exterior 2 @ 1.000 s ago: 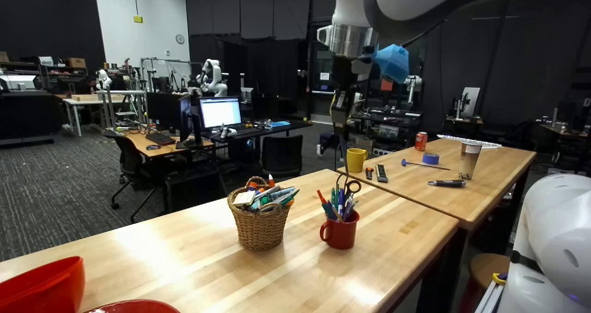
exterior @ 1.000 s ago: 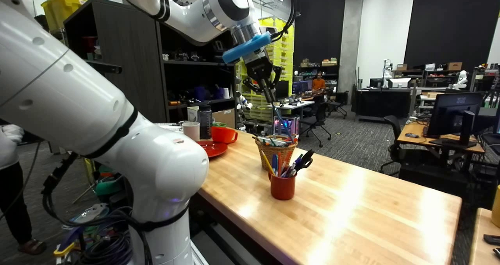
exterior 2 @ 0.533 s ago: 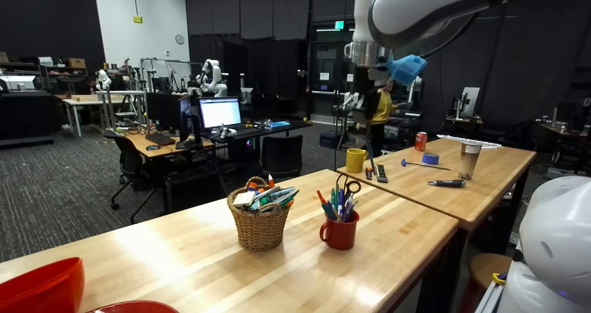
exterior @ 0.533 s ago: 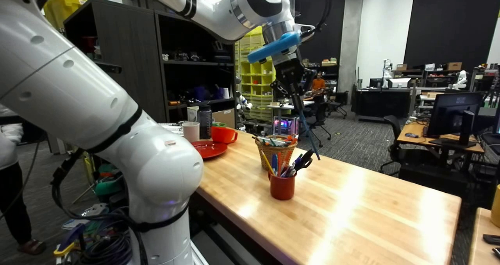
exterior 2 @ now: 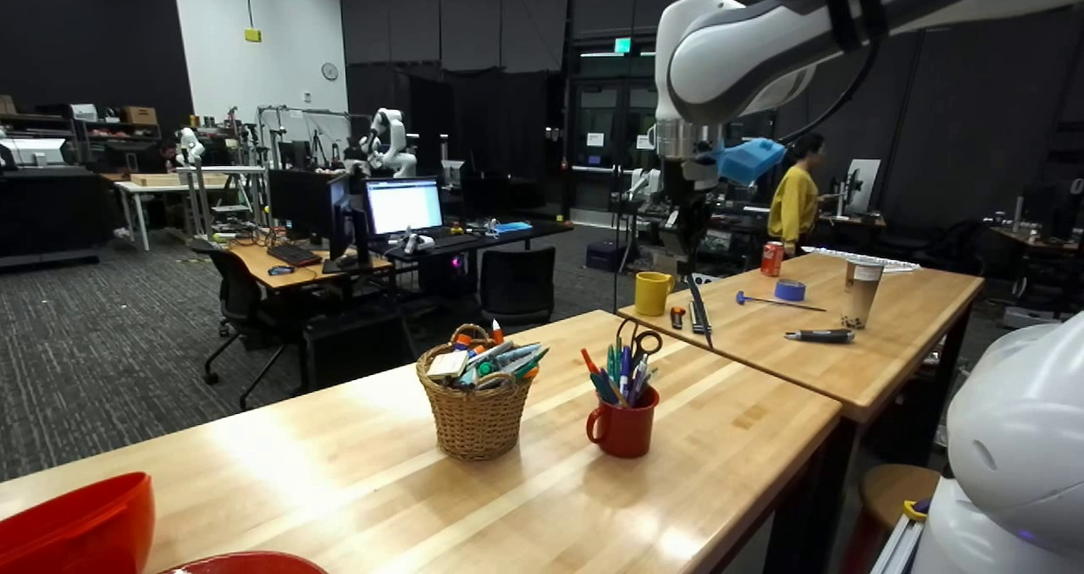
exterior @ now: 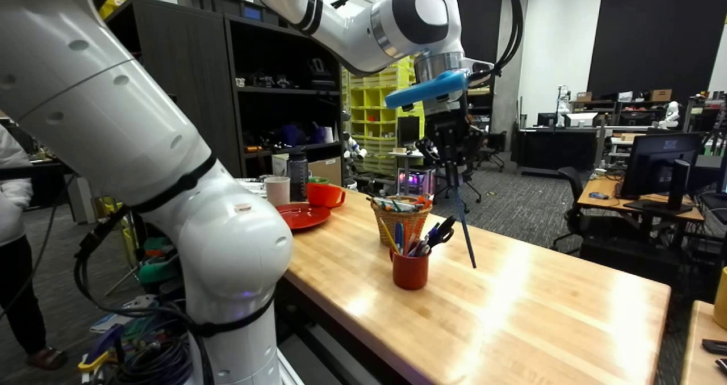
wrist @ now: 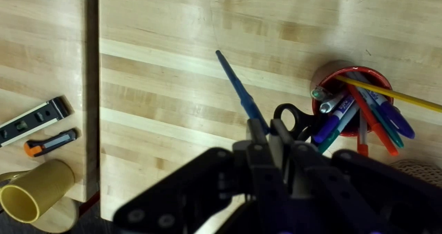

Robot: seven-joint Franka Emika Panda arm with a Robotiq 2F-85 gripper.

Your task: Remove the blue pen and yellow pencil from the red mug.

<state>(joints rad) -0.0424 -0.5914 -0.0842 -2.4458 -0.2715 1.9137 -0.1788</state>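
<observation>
In an exterior view the blue pen was seen to the right of the red mug, tilted, with its lower end pointed downward (whether the wooden table beneath the mug was touched by the tip could not be made out). It was pinched at its upper end by the gripper, the jaws pressed nearly together upon it, apart from the mug. In the red mug were held the yellow pencil, leaned across the rim, several markers and black-handled scissors. A wicker basket, heaped with pens, was placed near the mug, to its left in an exterior view. Well apart from the mug, behind and to its left in an exterior view, a red plate and a red-orange bowl were set.
</observation>
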